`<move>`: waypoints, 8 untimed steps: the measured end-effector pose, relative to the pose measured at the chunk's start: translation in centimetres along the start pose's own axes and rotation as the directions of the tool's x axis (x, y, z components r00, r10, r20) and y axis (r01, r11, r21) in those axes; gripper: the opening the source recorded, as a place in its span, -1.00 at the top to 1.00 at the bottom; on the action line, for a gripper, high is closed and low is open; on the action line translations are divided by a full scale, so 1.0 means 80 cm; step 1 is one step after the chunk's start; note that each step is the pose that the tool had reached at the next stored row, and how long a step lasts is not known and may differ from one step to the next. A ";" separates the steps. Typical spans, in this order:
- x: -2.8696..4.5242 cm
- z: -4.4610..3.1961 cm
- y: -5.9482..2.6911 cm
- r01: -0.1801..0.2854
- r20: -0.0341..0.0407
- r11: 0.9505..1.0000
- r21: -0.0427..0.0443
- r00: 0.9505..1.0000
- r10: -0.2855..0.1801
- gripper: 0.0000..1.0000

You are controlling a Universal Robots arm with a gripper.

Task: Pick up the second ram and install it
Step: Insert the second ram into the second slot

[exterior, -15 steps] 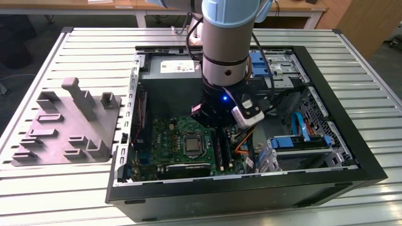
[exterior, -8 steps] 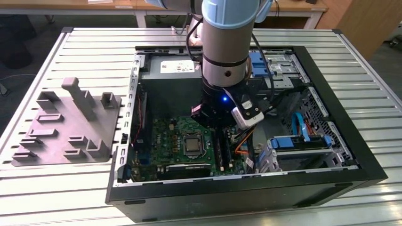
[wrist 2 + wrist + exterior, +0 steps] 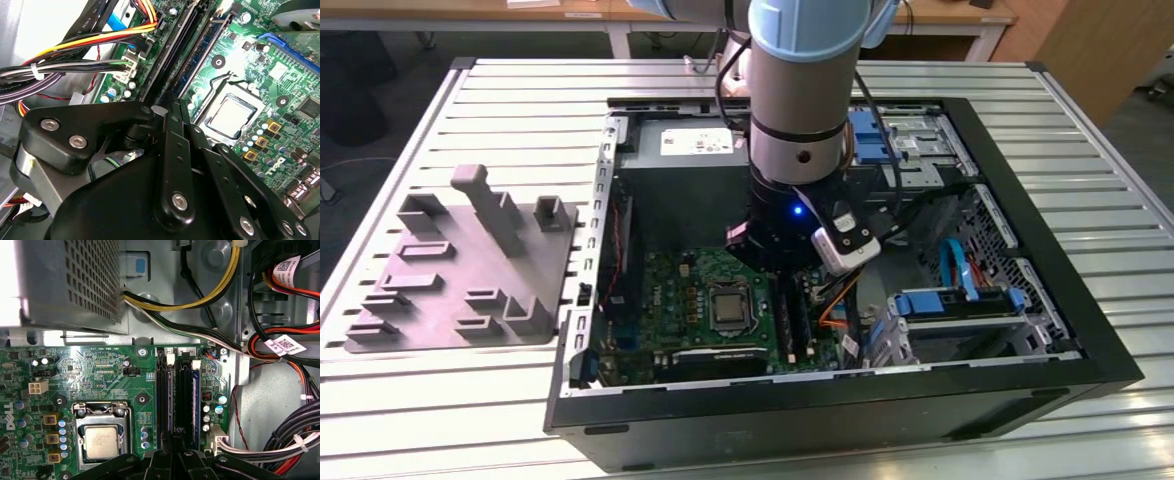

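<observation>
The arm reaches down into the open computer case [image 3: 1101, 345], which lies on a slatted metal table [image 3: 494, 420], and its gripper [image 3: 787, 262] sits low over the green motherboard [image 3: 674, 290], directly above the memory slots [image 3: 177, 400] that run beside the processor socket [image 3: 102, 437]. In the second wrist view the gripper's fingers [image 3: 172, 130] are drawn close together, nearly touching, with their tips down at the end of the slot rails; whether they pinch anything between them cannot be told. In the first wrist view two memory sticks stand upright in the slots: one in the slot nearer the socket, and the second ram [image 3: 196, 400], with a bluish edge, in the slot nearer the bundle of cables [image 3: 295, 445] at the case's drive-bay side. The grey plastic fixture block [image 3: 460, 270] with upright posts rests on the table outside the case, near its edge at the exterior view's left.
</observation>
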State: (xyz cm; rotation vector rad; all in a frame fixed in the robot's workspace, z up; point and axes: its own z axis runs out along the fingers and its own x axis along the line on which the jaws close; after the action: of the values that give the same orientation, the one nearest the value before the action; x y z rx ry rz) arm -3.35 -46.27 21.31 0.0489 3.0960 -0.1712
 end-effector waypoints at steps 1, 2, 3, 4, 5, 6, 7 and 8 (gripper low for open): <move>0.0000 0.0001 0.000 0.000 0.000 1.000 0.000 1.000 0.000 0.77; 0.0001 0.0006 0.000 0.000 0.000 1.000 0.000 1.000 0.000 0.77; 0.0001 0.0010 0.000 0.000 0.000 1.000 -0.001 1.000 0.000 0.77; 0.0001 0.0010 0.000 0.000 0.000 1.000 -0.001 1.000 0.000 0.77; 0.0001 0.0010 0.000 0.000 0.000 1.000 -0.001 1.000 0.000 0.77; 0.0001 0.0010 0.000 0.000 0.000 1.000 -0.001 1.000 0.000 0.77; 0.0001 0.0011 0.000 0.000 0.000 1.000 -0.001 1.000 0.000 0.77; 0.0001 0.0012 0.000 0.000 0.000 1.000 -0.001 1.000 0.000 0.77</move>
State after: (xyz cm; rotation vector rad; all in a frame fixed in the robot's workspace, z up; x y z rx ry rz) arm -3.35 -46.27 21.21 0.0490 3.0958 -0.1695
